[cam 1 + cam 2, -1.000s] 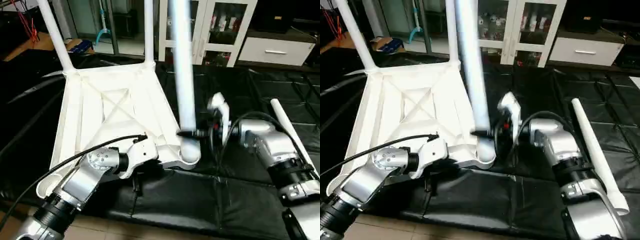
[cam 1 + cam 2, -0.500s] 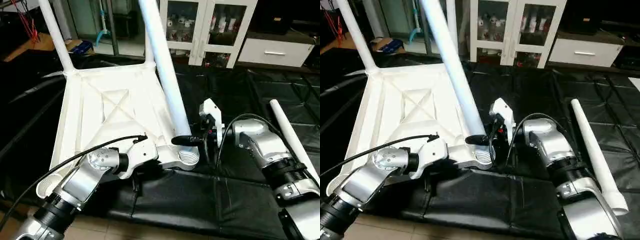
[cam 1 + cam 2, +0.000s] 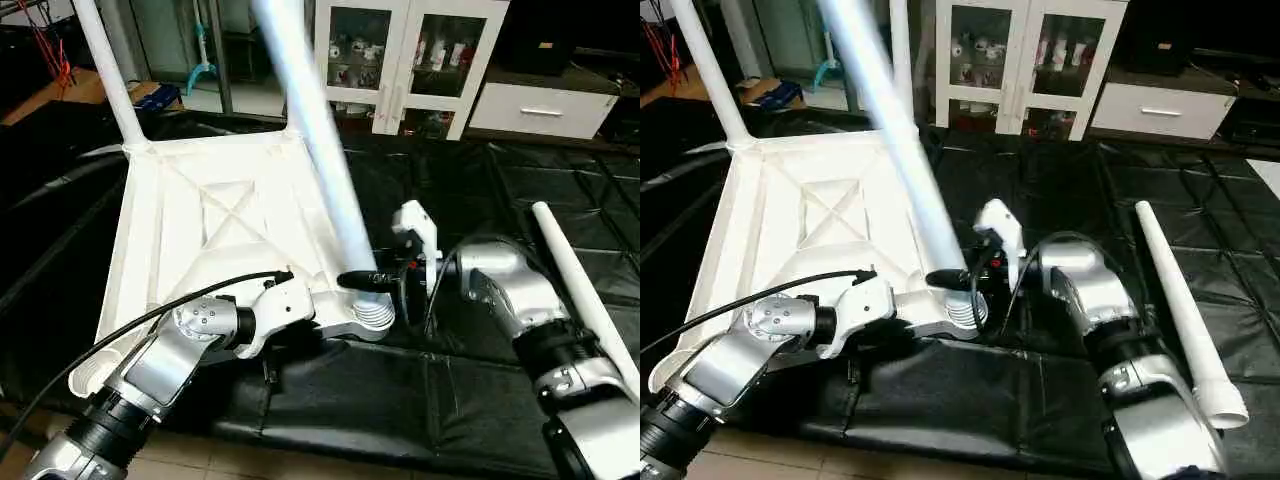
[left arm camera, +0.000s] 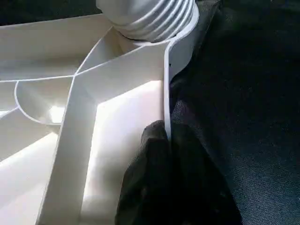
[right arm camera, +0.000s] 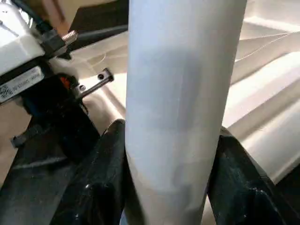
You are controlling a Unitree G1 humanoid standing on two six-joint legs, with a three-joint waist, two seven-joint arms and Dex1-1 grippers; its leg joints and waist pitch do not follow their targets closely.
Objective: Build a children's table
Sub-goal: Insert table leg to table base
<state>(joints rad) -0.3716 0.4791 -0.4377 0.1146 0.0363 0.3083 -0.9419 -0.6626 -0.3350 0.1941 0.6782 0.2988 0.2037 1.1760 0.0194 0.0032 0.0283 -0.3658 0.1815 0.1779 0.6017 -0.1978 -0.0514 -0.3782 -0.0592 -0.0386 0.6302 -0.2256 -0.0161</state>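
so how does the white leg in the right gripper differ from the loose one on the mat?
The held white tapered tubular leg stands tilted in a corner socket, clamped between the right gripper's fingers; the loose white tubular leg lies flat on the black mat, untouched. Both white tapered tubes.

The tilted leg [image 3: 320, 150] runs blurred past the picture's top edge

Head stereo pair: high, looking fwd/down, shares tabletop [image 3: 200, 210]. Wrist cams: v. close, along own pincer.

No text can be read (sticker print illegible)
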